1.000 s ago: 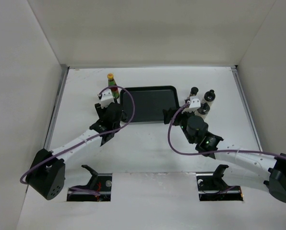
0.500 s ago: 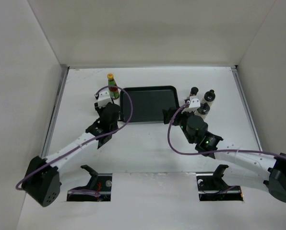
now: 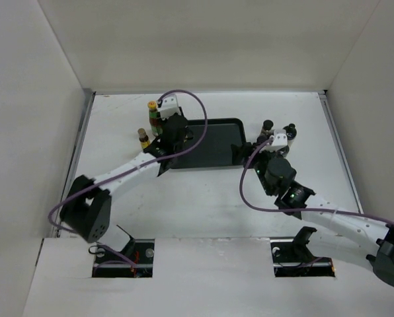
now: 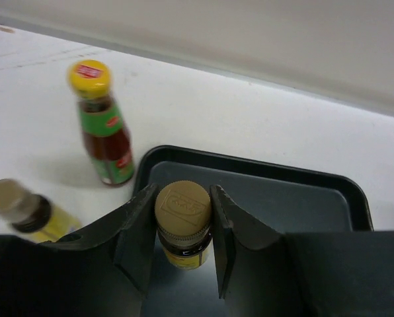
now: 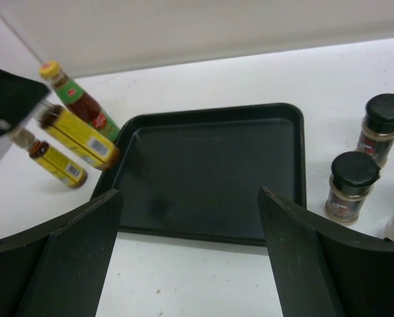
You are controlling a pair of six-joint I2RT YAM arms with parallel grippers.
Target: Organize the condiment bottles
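Gripping an amber yellow-labelled bottle (image 4: 182, 232) in the left tool (image 4: 182, 201), with the dark fingers (image 4: 137, 241) pressing on either side of its tan cap. Hanging that bottle over the left end of the black tray (image 4: 250, 173), at the lower centre of the left wrist view. Showing it tilted at the upper left of the right wrist view. Not telling whether its base is touching the tray floor.

Standing upright on the white desk (image 4: 250, 112), just beyond the tray's left corner at the upper left of the left wrist view: the green-and-red yellow-capped bottle (image 4: 106, 132). Sitting on the desk off the tray, blurred at the lower left edge of the same view, near the held one but apart from it: a second amber bottle (image 4: 22, 208).

Holding the right tool (image 5: 188, 198) wide open, gripping nothing, hovering by the tray's right end. Standing close together on the desk right of the tray, at the right side of the right wrist view: two dark-capped bottles (image 5: 349, 188).
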